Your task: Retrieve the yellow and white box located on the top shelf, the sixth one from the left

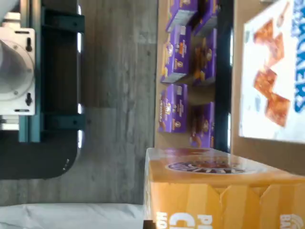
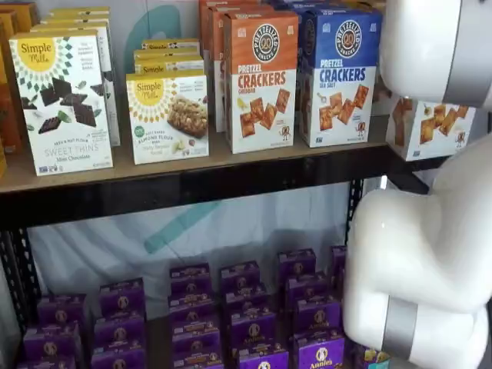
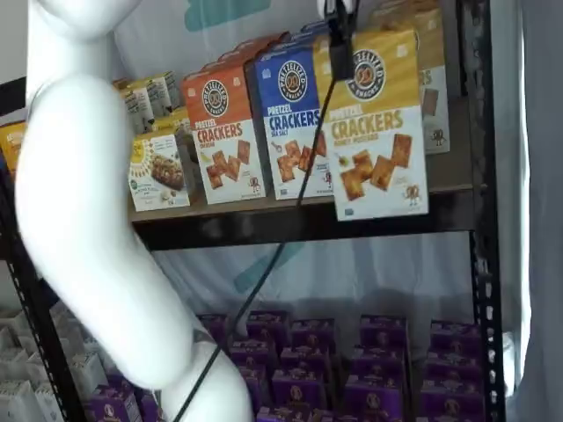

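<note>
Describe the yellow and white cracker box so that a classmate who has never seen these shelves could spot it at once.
Find the top shelf, the brown board with the black front rail. At its right end, hanging from the claw in front of that rail, is the yellow and white box. Its neighbours carry the same round logo and pictured crackers, but theirs are orange-topped and blue-topped; this one is yellow above and white below.
</note>
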{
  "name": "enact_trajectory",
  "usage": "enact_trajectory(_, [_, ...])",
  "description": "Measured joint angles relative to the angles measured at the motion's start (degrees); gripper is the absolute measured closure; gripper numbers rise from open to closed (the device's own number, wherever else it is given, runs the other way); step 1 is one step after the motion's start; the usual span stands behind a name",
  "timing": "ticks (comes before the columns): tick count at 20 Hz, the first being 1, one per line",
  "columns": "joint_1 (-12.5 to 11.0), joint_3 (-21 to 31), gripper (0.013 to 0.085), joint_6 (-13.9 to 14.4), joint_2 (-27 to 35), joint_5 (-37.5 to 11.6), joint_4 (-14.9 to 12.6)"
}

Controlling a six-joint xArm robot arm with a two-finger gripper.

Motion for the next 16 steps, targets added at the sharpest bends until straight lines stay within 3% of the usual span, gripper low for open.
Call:
enact_trajectory(4, [2.6,3.0,0.0370,2.6,-3.3,2.1,-0.3])
enact_trajectory(16, [15.3,8.0,0.0370,15.3,-9.0,7.1,-1.0])
